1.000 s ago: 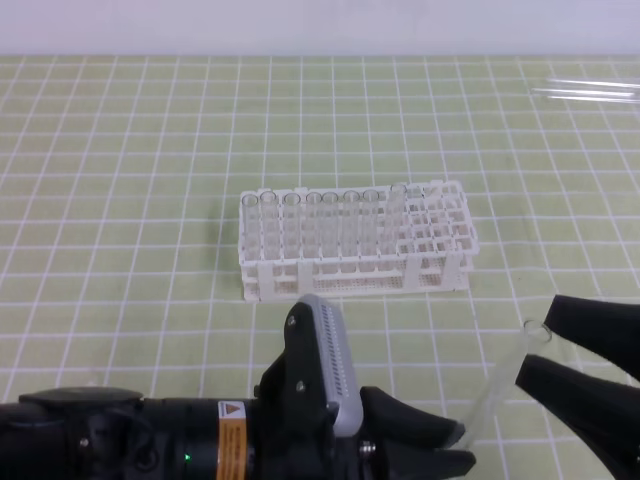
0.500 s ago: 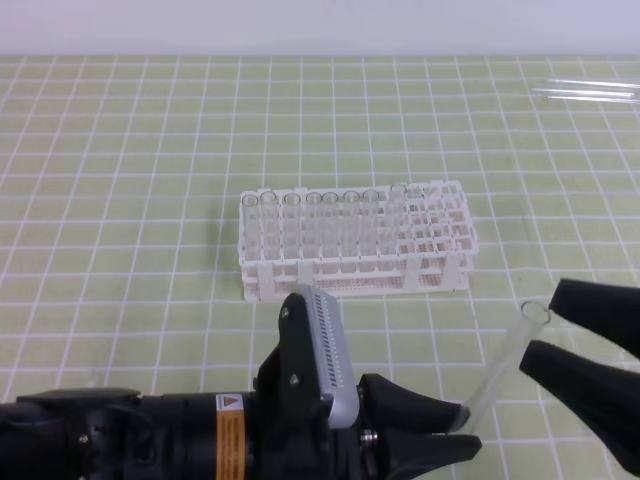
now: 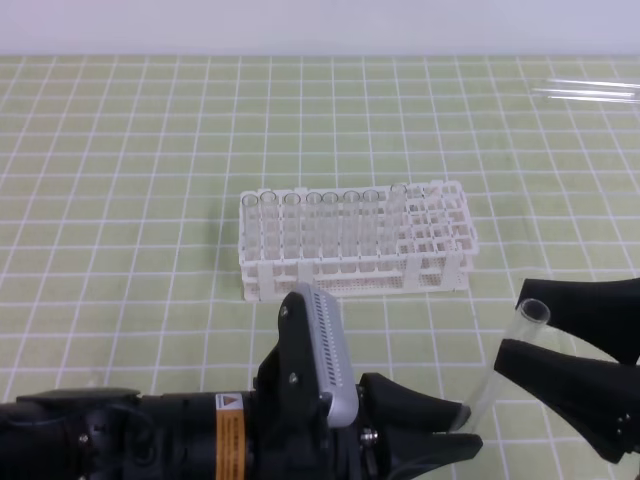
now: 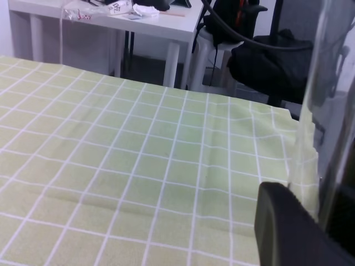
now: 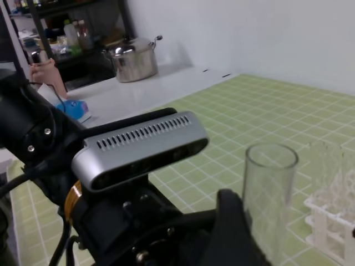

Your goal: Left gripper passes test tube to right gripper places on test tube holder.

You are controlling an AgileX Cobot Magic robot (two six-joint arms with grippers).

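The handover is in hand: the left gripper [image 3: 455, 428], low in the exterior high view, pinches the lower end of the test tube [image 3: 505, 365], which leans up and to the right above the checked green cloth [image 3: 120, 200], in front of and to the right of the test tube holder [image 3: 355, 240]. The right gripper [image 3: 545, 325] stands spread, its fingers bracketing the tube's open rim. Next, I judge, it must close on the upper glass before the left lets go. Compared with a second ago, the right gripper has moved inward around the rim.

Green checked table [image 3: 120, 200]; white test tube holder [image 3: 355, 240]; loose tubes [image 3: 590, 93].
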